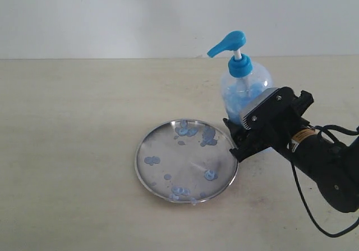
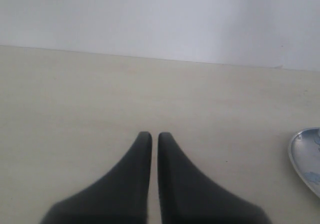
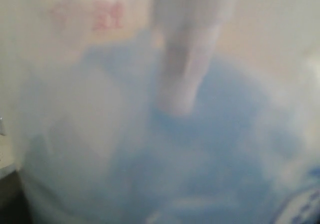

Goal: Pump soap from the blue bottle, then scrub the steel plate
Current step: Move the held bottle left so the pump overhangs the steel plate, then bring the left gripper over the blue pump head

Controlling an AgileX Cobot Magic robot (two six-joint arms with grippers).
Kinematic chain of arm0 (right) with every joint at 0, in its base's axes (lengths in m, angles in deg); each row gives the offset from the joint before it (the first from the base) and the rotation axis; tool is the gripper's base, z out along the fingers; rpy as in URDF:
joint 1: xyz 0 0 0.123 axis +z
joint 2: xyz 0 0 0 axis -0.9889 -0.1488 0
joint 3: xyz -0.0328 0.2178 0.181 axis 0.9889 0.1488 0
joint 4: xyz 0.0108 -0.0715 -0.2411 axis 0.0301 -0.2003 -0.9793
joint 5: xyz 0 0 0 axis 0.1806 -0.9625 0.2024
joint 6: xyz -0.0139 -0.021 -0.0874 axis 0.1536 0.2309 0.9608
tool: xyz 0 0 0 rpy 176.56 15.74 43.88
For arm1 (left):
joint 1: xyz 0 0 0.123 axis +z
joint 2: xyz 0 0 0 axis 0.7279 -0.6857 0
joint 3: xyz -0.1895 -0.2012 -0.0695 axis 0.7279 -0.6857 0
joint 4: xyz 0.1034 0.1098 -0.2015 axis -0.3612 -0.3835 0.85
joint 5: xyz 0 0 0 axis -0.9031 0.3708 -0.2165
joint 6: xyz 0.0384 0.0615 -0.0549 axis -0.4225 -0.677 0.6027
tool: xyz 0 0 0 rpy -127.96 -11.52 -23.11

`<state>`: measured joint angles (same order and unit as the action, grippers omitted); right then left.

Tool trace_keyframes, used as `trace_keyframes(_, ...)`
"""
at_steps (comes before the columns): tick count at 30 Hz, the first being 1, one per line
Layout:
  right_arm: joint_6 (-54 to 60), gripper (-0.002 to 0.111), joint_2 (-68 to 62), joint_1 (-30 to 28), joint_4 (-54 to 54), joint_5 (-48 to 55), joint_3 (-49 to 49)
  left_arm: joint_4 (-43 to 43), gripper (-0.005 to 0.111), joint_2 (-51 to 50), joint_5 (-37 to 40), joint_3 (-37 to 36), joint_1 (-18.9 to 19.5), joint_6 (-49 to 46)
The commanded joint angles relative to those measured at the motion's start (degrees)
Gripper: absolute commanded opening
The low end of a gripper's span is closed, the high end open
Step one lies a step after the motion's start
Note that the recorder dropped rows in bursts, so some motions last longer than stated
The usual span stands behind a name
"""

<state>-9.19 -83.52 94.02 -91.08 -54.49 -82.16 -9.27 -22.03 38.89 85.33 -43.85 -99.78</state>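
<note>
Shiny steel plate, clear plastic bottle, matt table

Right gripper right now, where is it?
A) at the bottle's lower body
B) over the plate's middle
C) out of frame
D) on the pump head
A: in the exterior view the right gripper sits at the lower body of the bottle, beside the rim of the plate and well below the pump head. The right wrist view is filled by the bottle up close.

A pale beige tabletop meets a plain, seemingly white wall.
</note>
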Motion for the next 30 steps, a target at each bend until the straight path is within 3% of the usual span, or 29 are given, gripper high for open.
trace_keyframes(1,-1.1,0.000,-0.4,0.0,-0.4,6.0,0.5,0.1,0.004,0.1,-0.2,-0.2,0.2,-0.2)
trace_keyframes(17,-4.4,0.000,-0.4,0.0,-0.4,6.0,0.5,-1.7,0.004,0.1,-0.4,-0.2,0.2,0.1)
trace_keyframes(20,-4.4,0.000,-0.4,0.0,-0.4,6.9,0.5,20.6,0.004,0.1,-3.9,-0.2,0.2,7.9)
trace_keyframes(23,-4.4,0.000,-0.4,0.0,-0.4,7.3,0.5,35.8,0.004,0.1,-3.0,-0.2,0.2,8.0)
trace_keyframes(26,-4.5,0.000,-0.4,0.0,-0.4,7.3,0.5,38.5,0.004,0.1,-2.4,-0.2,0.2,8.0)
trace_keyframes(30,-5.8,0.000,-0.4,0.0,-0.4,7.3,0.5,39.2,0.004,0.1,-10.8,-0.2,0.0,8.0)
